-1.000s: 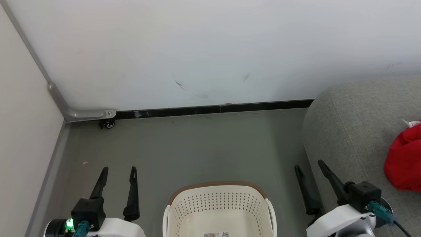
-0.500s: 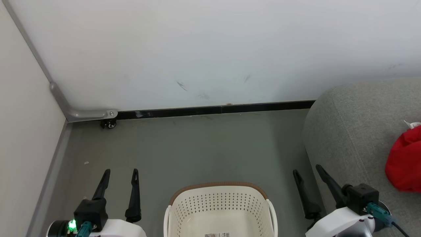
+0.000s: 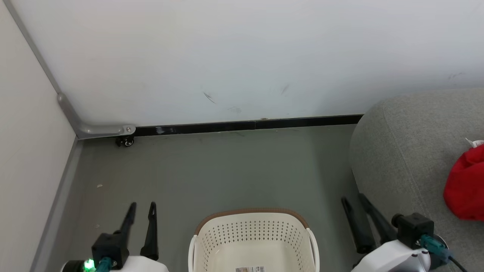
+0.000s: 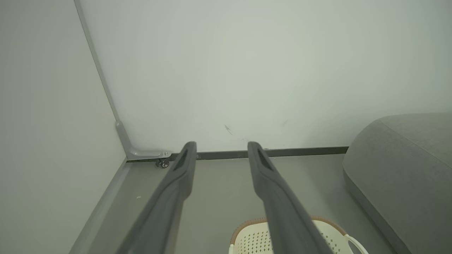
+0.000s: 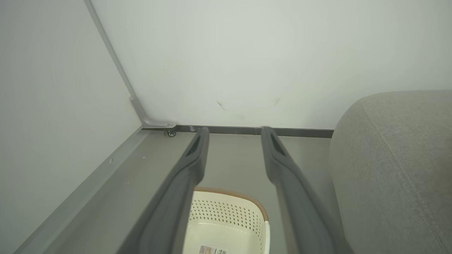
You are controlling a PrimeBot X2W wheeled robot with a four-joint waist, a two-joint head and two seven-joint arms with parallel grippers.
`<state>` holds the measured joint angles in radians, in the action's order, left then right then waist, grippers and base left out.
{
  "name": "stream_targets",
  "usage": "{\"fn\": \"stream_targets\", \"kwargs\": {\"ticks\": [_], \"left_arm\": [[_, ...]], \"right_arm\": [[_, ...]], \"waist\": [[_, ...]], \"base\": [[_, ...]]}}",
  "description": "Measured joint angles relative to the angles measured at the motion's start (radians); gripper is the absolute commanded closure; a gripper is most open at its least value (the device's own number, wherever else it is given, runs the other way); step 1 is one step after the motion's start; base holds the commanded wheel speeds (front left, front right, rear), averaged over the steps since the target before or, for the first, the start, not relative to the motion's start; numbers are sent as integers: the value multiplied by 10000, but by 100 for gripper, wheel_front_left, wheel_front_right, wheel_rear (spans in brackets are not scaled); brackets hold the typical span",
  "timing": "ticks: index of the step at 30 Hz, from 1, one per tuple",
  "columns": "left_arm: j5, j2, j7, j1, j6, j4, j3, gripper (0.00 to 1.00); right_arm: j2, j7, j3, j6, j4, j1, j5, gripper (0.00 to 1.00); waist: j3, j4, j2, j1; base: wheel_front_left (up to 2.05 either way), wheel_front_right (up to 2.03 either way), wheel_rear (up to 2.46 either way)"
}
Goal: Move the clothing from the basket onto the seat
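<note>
The cream basket (image 3: 249, 230) with a brown rim stands on the floor at the bottom centre between my arms. What shows of its inside holds no clothing, just a barcode sticker. A bundle of red clothing (image 3: 465, 185) lies on the grey seat (image 3: 404, 151) at the right edge. My left gripper (image 3: 142, 207) is open and empty, left of the basket. My right gripper (image 3: 353, 198) is open and empty, between basket and seat. The left wrist view looks past the left gripper (image 4: 221, 145) at the basket (image 4: 250, 240) and seat (image 4: 399, 169). In the right wrist view the right gripper (image 5: 235, 130) hangs above the basket (image 5: 226, 213), beside the seat (image 5: 388, 158).
A white wall with a black baseboard (image 3: 245, 125) closes the far side. A pale partition runs down the left, its grey metal foot and small caster (image 3: 124, 141) in the corner. Grey floor (image 3: 227, 170) lies between the basket and the wall.
Both grippers' fingers have drawn closer together and both have slid a little lower in the head view. The basket, the seat and the red clothing stay put.
</note>
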<state>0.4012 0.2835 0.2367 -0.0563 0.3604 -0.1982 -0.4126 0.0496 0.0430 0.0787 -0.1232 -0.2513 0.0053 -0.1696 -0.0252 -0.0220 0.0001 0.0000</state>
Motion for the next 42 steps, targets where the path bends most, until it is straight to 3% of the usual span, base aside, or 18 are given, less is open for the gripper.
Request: {"fn": "stream_targets", "kwargs": {"ticks": [9,22,30,42], "left_arm": [[408,-347,-94,384,-104,-261,-38,100],[2228,-625,-472,391,-631,-75,585,100],[3051,-754,-704,400,-978,-17,932,100],[4577,-991,-1112,404,-1555,27,1513,100]], "right_arm": [[-15,8,4,2,-399,398,-374,100],[-21,6,-100,2,-176,388,-2661,100],[-31,-107,-274,2,-159,364,-3639,100],[-17,-270,-470,2,-115,347,-5438,100]], "waist": [[15,6,0,0],[58,39,0,7],[54,54,0,52],[-11,80,0,156]], "base": [[0,0,0],[0,0,0],[0,0,0],[0,0,0]]}}
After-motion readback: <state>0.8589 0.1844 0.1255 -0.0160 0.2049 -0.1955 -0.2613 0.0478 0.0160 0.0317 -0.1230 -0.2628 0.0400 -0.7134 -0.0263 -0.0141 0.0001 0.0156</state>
